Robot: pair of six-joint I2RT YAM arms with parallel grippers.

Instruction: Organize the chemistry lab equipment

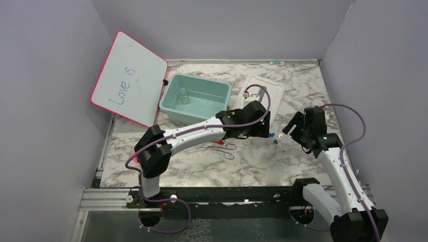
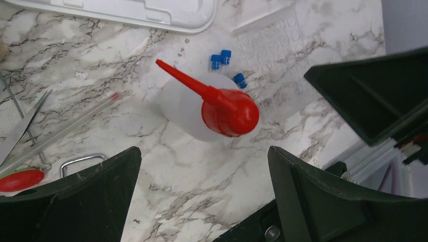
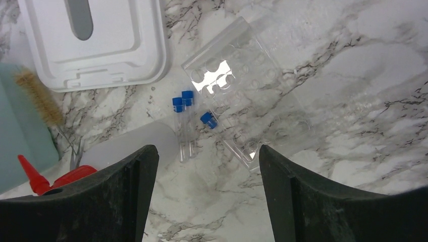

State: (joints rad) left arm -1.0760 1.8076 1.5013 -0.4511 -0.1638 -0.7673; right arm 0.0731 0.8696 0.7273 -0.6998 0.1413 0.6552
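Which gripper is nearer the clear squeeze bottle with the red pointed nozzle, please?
Left. The left gripper hovers directly over the squeeze bottle; the right gripper is aside, above the blue-capped vials.

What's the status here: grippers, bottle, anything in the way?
Left gripper open above squeeze bottle, not touching. Right gripper open over blue-capped vials. Bottle on its side, vials close beside it; path down to it unobstructed.

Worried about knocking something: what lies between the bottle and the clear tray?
Blue-capped vials lie between bottle and tray, one at the tray's edge; right wrist view shows it.
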